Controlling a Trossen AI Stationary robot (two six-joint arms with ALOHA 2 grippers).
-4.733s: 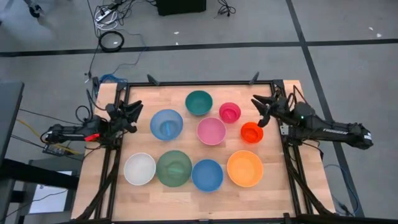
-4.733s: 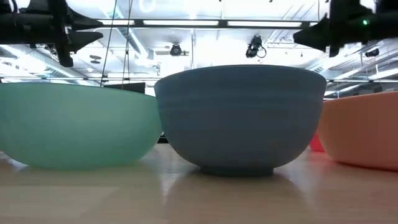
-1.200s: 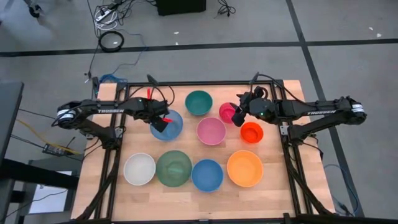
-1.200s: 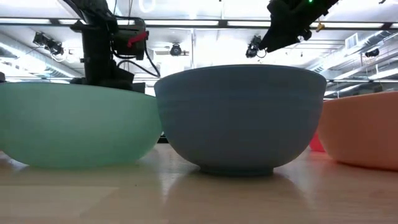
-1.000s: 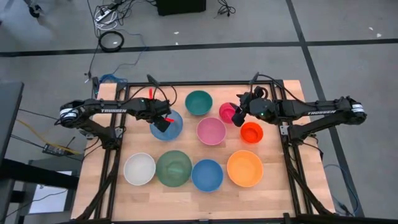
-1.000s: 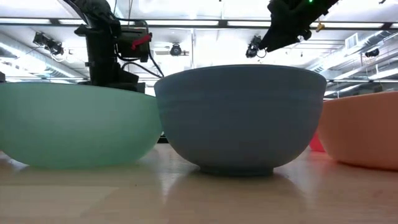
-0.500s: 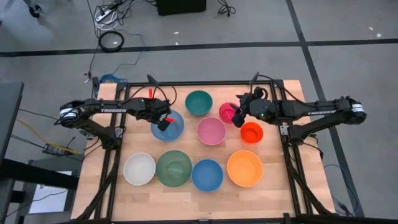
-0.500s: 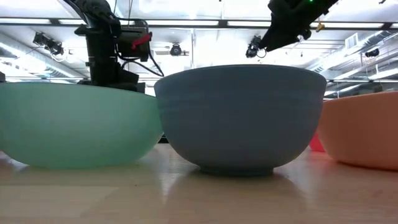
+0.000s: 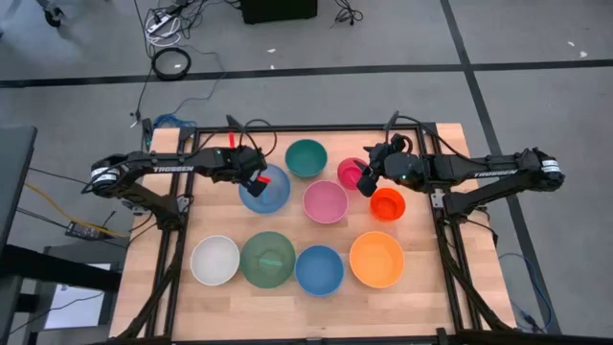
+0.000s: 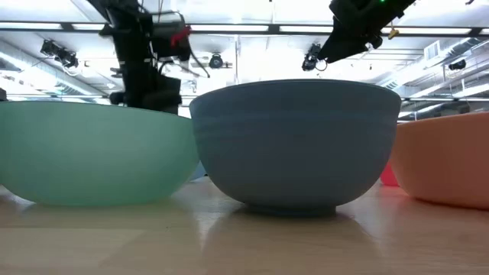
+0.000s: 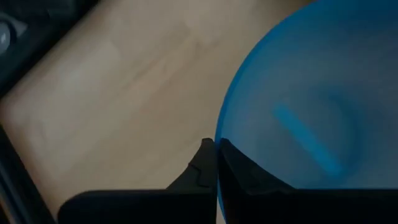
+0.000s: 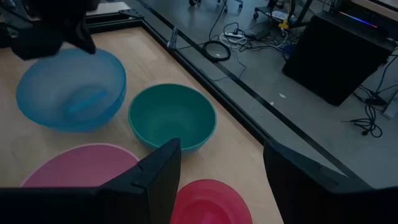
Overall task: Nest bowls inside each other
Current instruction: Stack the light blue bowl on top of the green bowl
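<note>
Several plastic bowls stand on their bases on the wooden table. My left gripper (image 9: 251, 182) is shut on the light blue bowl (image 9: 268, 190), at the table's far left. Nearby are the teal bowl (image 9: 306, 157), the pink bowl (image 9: 326, 201), the magenta bowl (image 9: 353, 173) and the red-orange bowl (image 9: 388, 203). Along the near side stand the white bowl (image 9: 215, 260), the dull green bowl (image 9: 268, 259), the blue bowl (image 9: 319, 269) and the orange bowl (image 9: 377, 259). My right gripper (image 12: 221, 155) hangs open above the magenta bowl (image 12: 208, 199), touching nothing. My left gripper pinches the light blue bowl's rim (image 11: 218, 132) on its left side, with one finger (image 11: 239, 169) inside the bowl and the other (image 11: 200, 165) outside. The fingers come slanting down from the table's left. The bowl tilts, its held side raised; whether its base is off the table does not show.
A black frame (image 9: 316, 128) runs around the table's far edge and sides. The bowls stand close together in two rows, with bare wood (image 9: 215, 216) between the light blue and white bowls. In the low view the dull green bowl (image 10: 92, 153) and the blue bowl (image 10: 294, 145) hide most of the table.
My left gripper has come down and shut on the light blue bowl's rim, then gone a little toward the table's right. The bowl has shifted right with it and its held side has come up. My right arm has moved a little and its gripper has opened.
</note>
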